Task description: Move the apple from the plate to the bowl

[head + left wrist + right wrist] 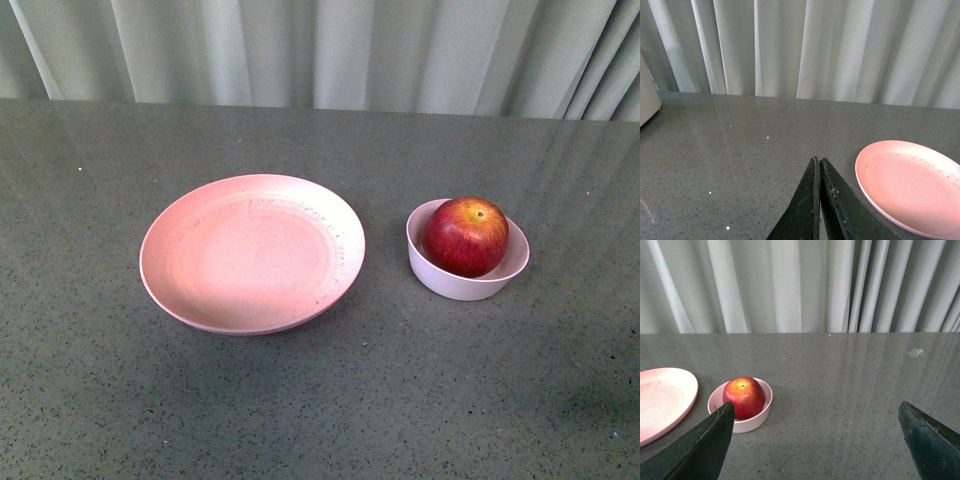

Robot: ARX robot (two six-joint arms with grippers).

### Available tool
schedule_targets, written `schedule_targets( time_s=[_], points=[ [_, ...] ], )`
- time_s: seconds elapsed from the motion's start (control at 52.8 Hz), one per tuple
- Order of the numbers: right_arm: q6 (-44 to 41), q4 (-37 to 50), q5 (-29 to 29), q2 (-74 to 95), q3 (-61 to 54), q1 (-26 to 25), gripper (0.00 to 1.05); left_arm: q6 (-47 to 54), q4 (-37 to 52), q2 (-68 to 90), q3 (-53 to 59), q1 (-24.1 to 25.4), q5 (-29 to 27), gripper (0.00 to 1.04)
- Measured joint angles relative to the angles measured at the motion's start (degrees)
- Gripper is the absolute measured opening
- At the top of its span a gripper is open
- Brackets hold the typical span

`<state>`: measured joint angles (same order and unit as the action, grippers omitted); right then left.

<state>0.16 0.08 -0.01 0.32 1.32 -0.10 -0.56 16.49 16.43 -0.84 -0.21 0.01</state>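
The dark-red apple (pixel 466 235) sits inside the small pale bowl (pixel 453 282) on the grey table, right of centre. The wide pink plate (pixel 252 252) lies empty to the bowl's left. Neither arm shows in the front view. In the right wrist view my right gripper (pixel 816 412) is open and empty, back from the bowl (pixel 756 420) and apple (pixel 744 397), with the plate's edge (pixel 665 400) beside them. In the left wrist view my left gripper (pixel 818 161) is shut and empty over bare table, beside the plate (pixel 912 186).
Pale curtains (pixel 320 50) hang behind the table's far edge. A pale object (pixel 646 97) stands at the edge of the left wrist view. A small scrap (pixel 915 353) lies on the table in the right wrist view.
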Motion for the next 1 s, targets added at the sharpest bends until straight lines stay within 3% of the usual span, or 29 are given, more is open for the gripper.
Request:
schedule_targets(
  time_s=[0.416,0.511,1.003],
  points=[
    [0.0,0.0,0.0,0.0,0.0,0.0,0.96,0.0,-7.0,-6.9,0.0,0.0,0.0,0.02],
    [0.0,0.0,0.0,0.0,0.0,0.0,0.96,0.0,-15.9,-14.4,0.0,0.0,0.0,0.02],
    [0.0,0.0,0.0,0.0,0.0,0.0,0.96,0.1,-16.5,-15.5,0.0,0.0,0.0,0.02]
  ],
)
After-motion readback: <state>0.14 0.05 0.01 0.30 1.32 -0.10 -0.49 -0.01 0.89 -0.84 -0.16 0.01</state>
